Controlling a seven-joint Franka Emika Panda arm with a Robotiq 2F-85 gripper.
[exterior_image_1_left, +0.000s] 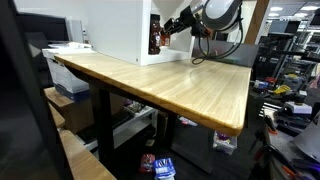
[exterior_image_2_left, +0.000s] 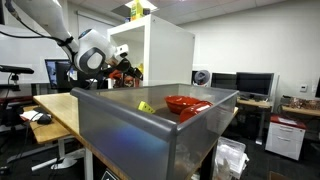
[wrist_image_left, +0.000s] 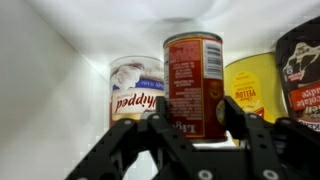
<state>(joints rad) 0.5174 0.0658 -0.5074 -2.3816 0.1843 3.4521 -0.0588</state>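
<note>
in the wrist view, from the left, a white tub (wrist_image_left: 135, 92) with blue lettering stands at the back of the white cabinet (wrist_image_left: 40, 70). just beside it is the red can (wrist_image_left: 193, 70), held up off the shelf floor. a yellow can (wrist_image_left: 255, 92) is near on its other side, and a dark bottle (wrist_image_left: 303, 70) sits at the far right. the red can looks like a stiff metal tin that is probably full, so it should be fairly heavy for its size and unlikely to crush. its paper label gives some grip, though the round wall could twist between flat pads. the best hold is low to mid height, across the widest part and square to the axis. the gripper (wrist_image_left: 197, 108) has its 2 fingers (wrist_image_left: 160, 118) on either side of the can's lower half, apparently pressed onto the label. in both exterior views the arm (exterior_image_1_left: 215, 12) (exterior_image_2_left: 95, 50) reaches roughly level over the wooden table (exterior_image_1_left: 170, 85), with its wrist pushed horizontally into the cabinet's open side.
</note>
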